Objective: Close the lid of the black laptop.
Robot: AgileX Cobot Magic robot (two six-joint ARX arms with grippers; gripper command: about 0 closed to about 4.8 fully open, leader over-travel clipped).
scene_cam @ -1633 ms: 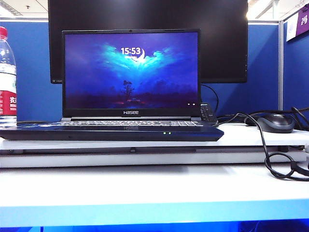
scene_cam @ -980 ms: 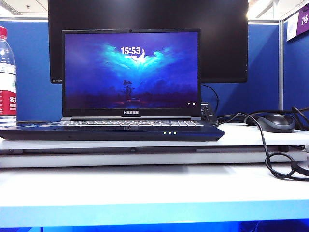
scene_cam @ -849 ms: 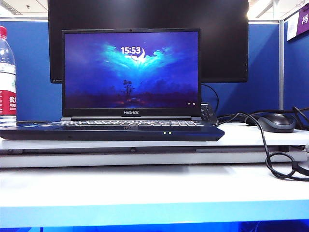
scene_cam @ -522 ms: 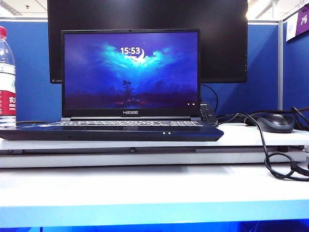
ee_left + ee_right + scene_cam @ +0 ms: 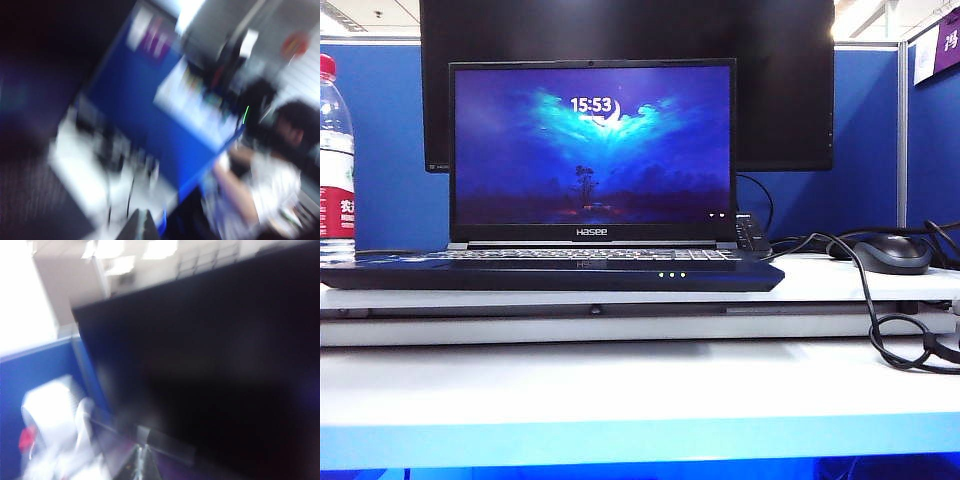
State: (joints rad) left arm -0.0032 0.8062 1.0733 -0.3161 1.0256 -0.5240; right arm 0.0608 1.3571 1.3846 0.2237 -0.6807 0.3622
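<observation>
The black laptop [image 5: 550, 272] sits open on a white raised shelf in the exterior view. Its lid [image 5: 591, 150] stands upright, with a lit blue screen reading 15:53 and "Hasee" on the lower bezel. Neither gripper appears in the exterior view. The left wrist view is heavily blurred; my left gripper [image 5: 142, 216] shows two dark fingers pressed together, holding nothing, above a white surface with cables. In the blurred right wrist view, my right gripper [image 5: 141, 452] also looks shut and holds nothing, in front of a large black panel [image 5: 215, 365]; whether that panel is the lid or the monitor is unclear.
A large black monitor [image 5: 780, 80] stands behind the laptop. A water bottle with a red cap [image 5: 334, 160] is at the left, a black mouse [image 5: 890, 254] with looping cables [image 5: 895, 345] at the right. Blue partitions [image 5: 865, 140] close off the back.
</observation>
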